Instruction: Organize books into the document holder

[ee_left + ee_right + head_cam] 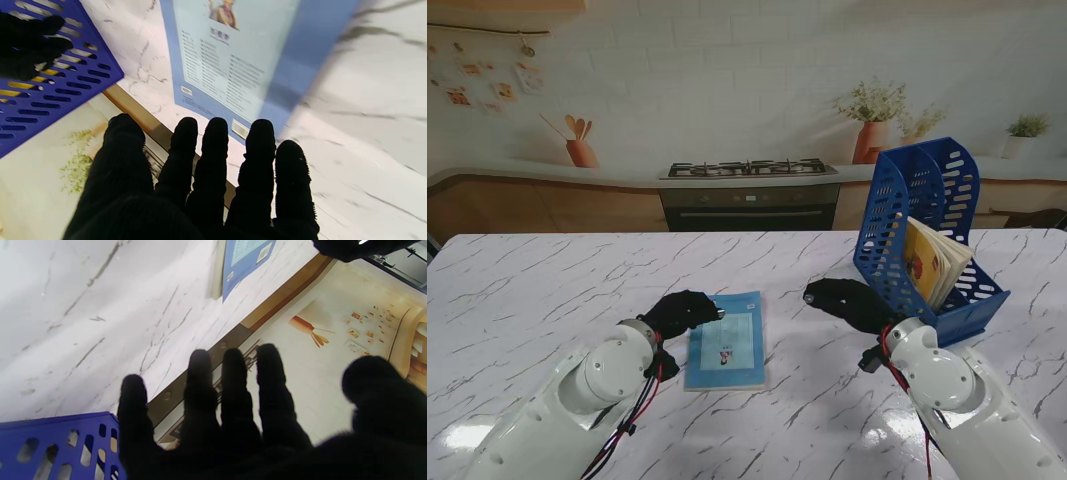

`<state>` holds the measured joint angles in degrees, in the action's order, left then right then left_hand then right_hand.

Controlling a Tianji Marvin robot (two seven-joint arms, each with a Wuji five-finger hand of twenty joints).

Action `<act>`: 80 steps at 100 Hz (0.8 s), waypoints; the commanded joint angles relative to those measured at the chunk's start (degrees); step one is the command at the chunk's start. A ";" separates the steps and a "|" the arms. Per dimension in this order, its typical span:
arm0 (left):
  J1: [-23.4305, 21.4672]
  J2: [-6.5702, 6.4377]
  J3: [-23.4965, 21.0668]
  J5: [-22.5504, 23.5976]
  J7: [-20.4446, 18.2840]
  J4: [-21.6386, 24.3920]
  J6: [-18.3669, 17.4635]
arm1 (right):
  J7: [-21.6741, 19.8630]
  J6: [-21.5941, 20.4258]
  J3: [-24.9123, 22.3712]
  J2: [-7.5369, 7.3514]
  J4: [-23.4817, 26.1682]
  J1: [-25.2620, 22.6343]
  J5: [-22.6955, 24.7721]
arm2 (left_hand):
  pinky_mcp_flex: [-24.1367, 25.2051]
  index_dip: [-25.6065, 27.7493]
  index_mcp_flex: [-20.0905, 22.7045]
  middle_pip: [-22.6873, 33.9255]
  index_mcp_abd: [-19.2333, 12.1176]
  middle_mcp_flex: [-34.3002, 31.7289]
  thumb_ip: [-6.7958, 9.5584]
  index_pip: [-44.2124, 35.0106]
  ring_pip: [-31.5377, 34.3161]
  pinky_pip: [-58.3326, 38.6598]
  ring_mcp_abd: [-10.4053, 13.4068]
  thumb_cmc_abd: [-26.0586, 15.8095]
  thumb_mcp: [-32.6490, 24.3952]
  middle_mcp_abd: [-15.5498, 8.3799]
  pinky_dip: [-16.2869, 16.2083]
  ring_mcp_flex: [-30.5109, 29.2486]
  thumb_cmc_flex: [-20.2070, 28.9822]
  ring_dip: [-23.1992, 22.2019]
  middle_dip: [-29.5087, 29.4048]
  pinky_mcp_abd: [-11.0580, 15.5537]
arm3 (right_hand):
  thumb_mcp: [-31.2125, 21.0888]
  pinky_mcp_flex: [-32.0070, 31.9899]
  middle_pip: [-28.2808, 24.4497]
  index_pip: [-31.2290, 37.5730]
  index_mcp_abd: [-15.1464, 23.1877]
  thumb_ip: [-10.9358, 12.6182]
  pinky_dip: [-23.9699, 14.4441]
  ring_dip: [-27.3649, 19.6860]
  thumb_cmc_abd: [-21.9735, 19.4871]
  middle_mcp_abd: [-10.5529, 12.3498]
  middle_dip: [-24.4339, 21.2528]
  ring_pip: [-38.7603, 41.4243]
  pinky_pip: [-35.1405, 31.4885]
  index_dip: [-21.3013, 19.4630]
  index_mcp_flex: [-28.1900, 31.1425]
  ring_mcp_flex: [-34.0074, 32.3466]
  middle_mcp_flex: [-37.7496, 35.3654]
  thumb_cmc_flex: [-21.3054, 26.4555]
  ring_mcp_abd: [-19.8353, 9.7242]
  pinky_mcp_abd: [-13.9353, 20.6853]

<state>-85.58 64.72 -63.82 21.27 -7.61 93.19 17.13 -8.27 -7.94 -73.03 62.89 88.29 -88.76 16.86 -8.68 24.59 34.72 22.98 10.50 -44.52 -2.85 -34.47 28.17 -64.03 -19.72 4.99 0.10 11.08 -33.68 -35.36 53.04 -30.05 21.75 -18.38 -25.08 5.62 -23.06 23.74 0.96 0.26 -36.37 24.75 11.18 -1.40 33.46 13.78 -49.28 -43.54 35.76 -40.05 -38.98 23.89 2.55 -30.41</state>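
A light blue book [727,342] lies flat on the marble table [537,290] in front of me, its back cover up; the left wrist view shows its printed text [227,63]. My left hand [680,312] hovers at the book's left far corner, fingers [217,150] spread and holding nothing. The blue document holder [927,235] stands at the right, with a yellow-covered book [932,262] leaning inside. My right hand [849,300] sits just left of the holder, fingers [233,386] extended and empty. The holder's slotted wall [60,446] and the blue book's corner [243,263] appear in the right wrist view.
Behind the table's far edge runs a printed kitchen backdrop with a stove [749,185] and potted plants [872,120]. Bare marble stretches to the left of the blue book.
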 commanded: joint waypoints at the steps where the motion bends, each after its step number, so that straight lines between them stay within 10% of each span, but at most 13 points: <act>1: -1.66 -0.90 -0.82 -0.32 -0.04 -0.29 -0.89 | 0.05 0.02 0.27 0.32 -0.02 -0.49 -0.18 | 1.58 -0.71 -1.88 -1.49 -2.31 2.27 1.09 0.90 -1.99 2.55 -1.11 -1.36 0.53 -1.59 1.18 2.07 -1.02 1.25 -1.01 -1.38 | 1.14 -0.83 -0.73 -0.56 1.54 -1.42 0.07 0.87 -1.46 0.93 -0.64 0.98 -0.72 0.03 -0.04 -0.05 -0.06 -0.03 -1.65 7.05; 29: -4.13 -1.59 -4.11 0.26 -2.48 -0.03 2.81 | -0.20 0.25 0.39 0.24 0.54 -0.62 0.06 | 2.91 -0.39 -1.91 -1.99 -2.11 3.14 1.14 1.62 -3.29 4.03 -1.35 -1.45 0.45 -1.09 2.03 3.12 -0.94 1.68 -0.95 -1.53 | 1.18 -0.92 -0.74 -0.54 1.52 -1.41 0.22 0.87 -1.53 0.92 -0.68 1.00 -0.58 0.04 -0.04 -0.12 -0.09 0.01 -1.76 7.05; 80: 1.95 -0.55 3.14 -7.40 -2.74 -6.47 -3.10 | -1.04 0.14 1.20 0.18 -0.80 0.25 -0.83 | -3.24 0.00 3.57 1.85 2.59 -1.95 1.08 -0.88 3.61 -1.97 0.78 -1.21 0.22 2.14 -0.41 -2.96 0.25 -1.26 0.17 2.20 | 1.27 -0.79 -0.80 -0.49 1.59 -1.38 0.31 0.86 -1.70 0.99 -0.68 1.01 -0.64 0.06 -0.03 -0.13 -0.11 0.28 -1.68 7.05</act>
<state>-83.52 63.20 -61.81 14.53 -9.59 87.76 15.79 -8.98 -7.91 -72.28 62.85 88.02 -88.39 16.26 -11.42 24.61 36.84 23.79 12.05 -45.11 -2.85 -34.45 32.27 -62.98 -17.02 4.99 0.10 12.57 -33.06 -36.40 53.03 -32.27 21.20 -17.58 -25.07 5.62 -23.10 23.74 0.96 0.26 -36.35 24.75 11.16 -1.40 32.93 13.79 -49.28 -43.54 35.76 -40.03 -38.98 23.89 2.55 -30.41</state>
